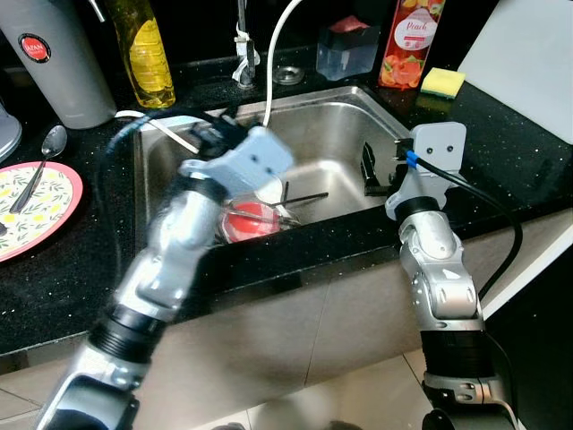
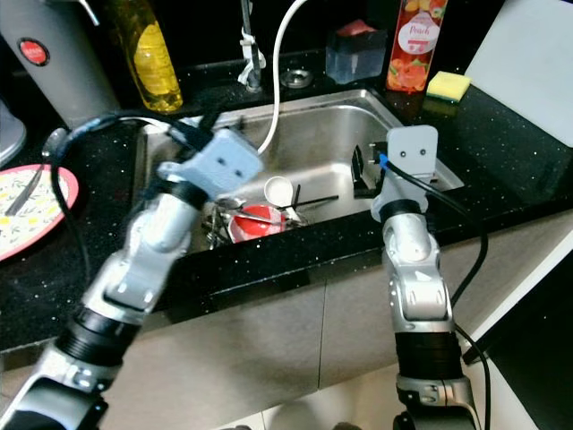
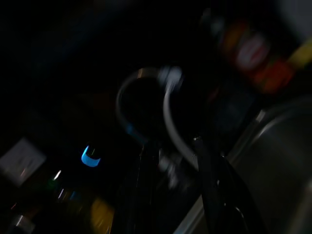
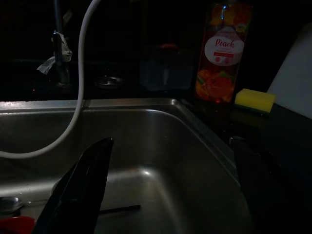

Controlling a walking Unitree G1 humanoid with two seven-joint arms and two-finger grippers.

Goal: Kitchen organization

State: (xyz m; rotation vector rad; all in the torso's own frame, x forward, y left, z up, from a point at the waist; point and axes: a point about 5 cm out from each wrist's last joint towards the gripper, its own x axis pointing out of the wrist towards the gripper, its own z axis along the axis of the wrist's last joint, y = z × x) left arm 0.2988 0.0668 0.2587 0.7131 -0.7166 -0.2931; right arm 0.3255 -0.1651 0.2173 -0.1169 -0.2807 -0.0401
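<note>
A red bowl [image 1: 246,224] lies in the steel sink [image 1: 331,134] with a white cup [image 2: 278,190] and dark utensils [image 1: 304,199] beside it. My left arm is motion-blurred over the sink's left side, above the bowl. Its left gripper [image 1: 210,134] points toward the back left rim; in the left wrist view the left gripper [image 3: 171,144] is open with nothing held, and the faucet hose is beyond it. My right gripper [image 1: 380,170] hangs over the sink's right front corner. In the right wrist view the right gripper [image 4: 171,141] stands wide open and empty.
On the black counter to the left lie a patterned plate [image 1: 36,210] with a spoon [image 1: 40,161], a grey jug [image 1: 54,58] and a yellow bottle [image 1: 143,49]. Behind the sink stand the faucet [image 1: 243,54] with its white hose [image 1: 273,63], a clear box [image 1: 347,49], a peach bottle [image 1: 410,40] and a sponge [image 1: 442,82].
</note>
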